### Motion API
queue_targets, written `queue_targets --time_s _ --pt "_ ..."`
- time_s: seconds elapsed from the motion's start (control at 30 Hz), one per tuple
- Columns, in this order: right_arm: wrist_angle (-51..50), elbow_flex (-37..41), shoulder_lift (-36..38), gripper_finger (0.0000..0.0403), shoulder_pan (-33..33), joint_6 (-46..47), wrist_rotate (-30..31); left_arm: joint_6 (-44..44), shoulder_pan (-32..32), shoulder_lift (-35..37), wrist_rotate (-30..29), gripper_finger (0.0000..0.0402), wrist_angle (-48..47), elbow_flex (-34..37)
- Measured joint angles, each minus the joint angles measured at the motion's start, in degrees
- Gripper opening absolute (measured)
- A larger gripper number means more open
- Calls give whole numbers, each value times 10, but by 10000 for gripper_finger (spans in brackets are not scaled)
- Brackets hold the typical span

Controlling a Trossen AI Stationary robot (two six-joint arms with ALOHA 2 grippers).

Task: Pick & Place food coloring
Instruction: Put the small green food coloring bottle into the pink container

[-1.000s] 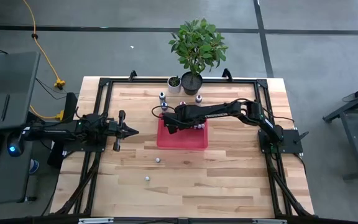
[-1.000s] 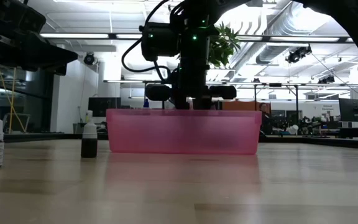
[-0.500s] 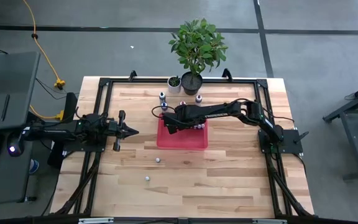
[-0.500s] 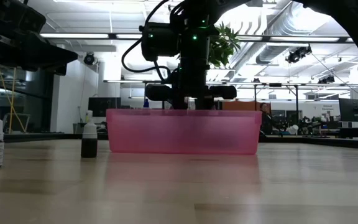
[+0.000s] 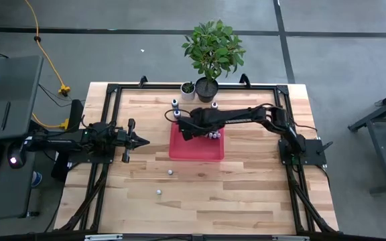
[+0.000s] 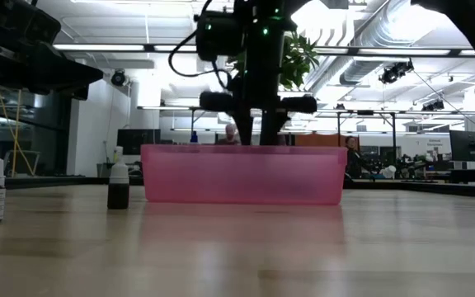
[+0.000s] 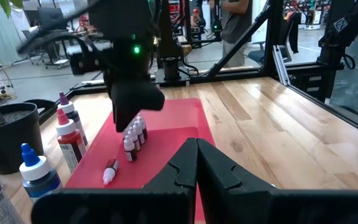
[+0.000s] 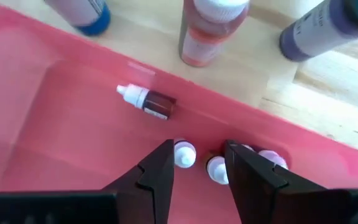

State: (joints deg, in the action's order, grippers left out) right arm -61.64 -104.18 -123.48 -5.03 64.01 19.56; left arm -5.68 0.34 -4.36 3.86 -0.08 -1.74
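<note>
Fingers of the right gripper are being held apart and empty above the red tray, where small food coloring bottles are standing and one is lying. Left gripper is being kept closed over the counter, well apart.

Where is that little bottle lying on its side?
The toppled bottle lies inside the red tray, near its far wall, apart from the upright bottles standing below the right gripper.
</note>
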Motion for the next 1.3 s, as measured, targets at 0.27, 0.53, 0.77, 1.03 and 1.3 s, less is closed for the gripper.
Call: queue_targets --time_s 0.27,0.53,0.77,1.03,1.3 --pt "7 -11 42 131 25 -40 11 0 0 0 0 0 0 0" --pt "7 -99 49 131 57 -110 2 0 0 0 0 0 0 0" --pt "4 -158 49 131 95 -170 -40 0 0 0 0 0 0 0" --pt "-5 -195 48 131 134 -213 -109 0 0 0 0 0 0 0" --pt "-3 -267 1 131 171 -295 -161 0 0 0 0 0 0 0"
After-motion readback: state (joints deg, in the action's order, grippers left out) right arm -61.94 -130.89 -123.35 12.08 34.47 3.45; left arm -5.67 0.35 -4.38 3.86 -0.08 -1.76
